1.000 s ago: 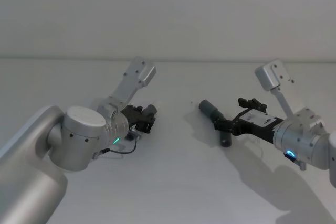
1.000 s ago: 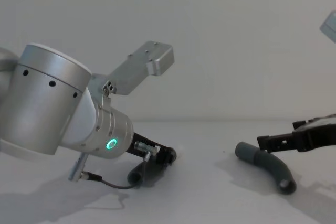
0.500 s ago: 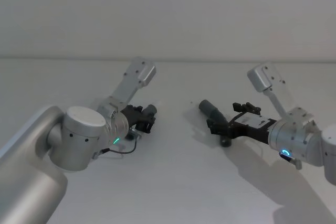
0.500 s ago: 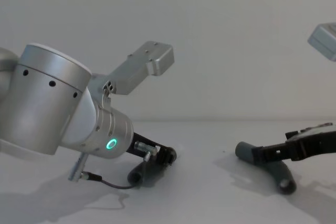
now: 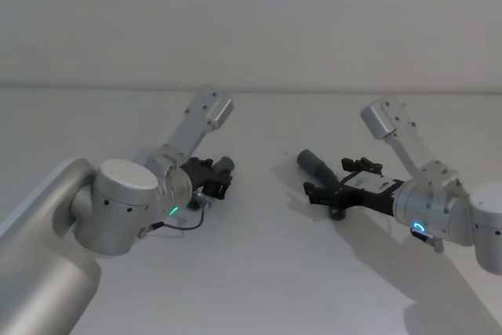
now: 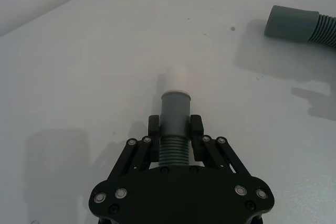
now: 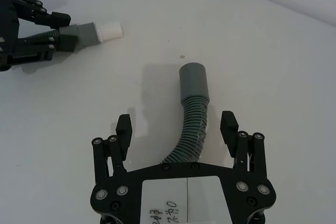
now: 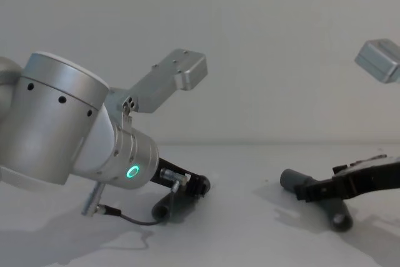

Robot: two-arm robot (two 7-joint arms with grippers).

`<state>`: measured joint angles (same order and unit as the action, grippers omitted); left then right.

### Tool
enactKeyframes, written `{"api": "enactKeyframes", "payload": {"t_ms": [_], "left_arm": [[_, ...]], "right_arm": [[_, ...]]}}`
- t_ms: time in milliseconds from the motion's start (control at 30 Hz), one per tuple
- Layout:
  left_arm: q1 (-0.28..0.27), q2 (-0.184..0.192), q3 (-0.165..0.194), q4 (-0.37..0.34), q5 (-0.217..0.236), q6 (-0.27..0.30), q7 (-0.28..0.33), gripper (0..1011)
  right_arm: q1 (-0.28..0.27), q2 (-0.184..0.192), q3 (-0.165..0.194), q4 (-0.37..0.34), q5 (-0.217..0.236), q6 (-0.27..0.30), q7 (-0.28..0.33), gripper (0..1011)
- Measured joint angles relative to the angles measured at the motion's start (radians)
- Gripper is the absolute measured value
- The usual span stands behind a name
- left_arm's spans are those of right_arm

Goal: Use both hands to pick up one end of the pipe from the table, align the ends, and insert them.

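While your left gripper [image 6: 175, 129] clamps its fingers on the white-tipped pipe piece [image 6: 175, 109], your right gripper [image 7: 176, 120] is spread.
Its fingers straddle the collared pipe piece [image 7: 192, 85], lying on the tabletop [image 7: 273, 51] well apart from the first.

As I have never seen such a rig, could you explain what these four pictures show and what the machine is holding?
It is a robot with two silver arms, each ending in a black two-finger gripper. One picture looks down from its head, one across from its chest, and one from each wrist. The left gripper is shut on a ribbed dark grey plastic pipe piece with a white tip. The right gripper is open, its fingers either side of a second curved grey ribbed pipe piece, which lies on the plain white table.
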<state>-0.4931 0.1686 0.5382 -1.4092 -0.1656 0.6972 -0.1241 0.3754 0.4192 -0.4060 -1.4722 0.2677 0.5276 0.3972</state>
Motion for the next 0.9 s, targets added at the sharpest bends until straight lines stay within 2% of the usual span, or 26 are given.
{"api": "enactKeyframes", "payload": {"t_ms": [467, 900], "left_arm": [[0.000, 0.000, 0.000, 0.000, 0.000, 0.000, 0.000, 332], [0.000, 0.000, 0.000, 0.000, 0.000, 0.000, 0.000, 333]], "right_arm": [[0.021, -0.023, -0.008, 0.052, 0.000, 0.010, 0.000, 1001], [0.039, -0.048, 0.002, 0.093, 0.008, 0.029, -0.013, 1001]]}}
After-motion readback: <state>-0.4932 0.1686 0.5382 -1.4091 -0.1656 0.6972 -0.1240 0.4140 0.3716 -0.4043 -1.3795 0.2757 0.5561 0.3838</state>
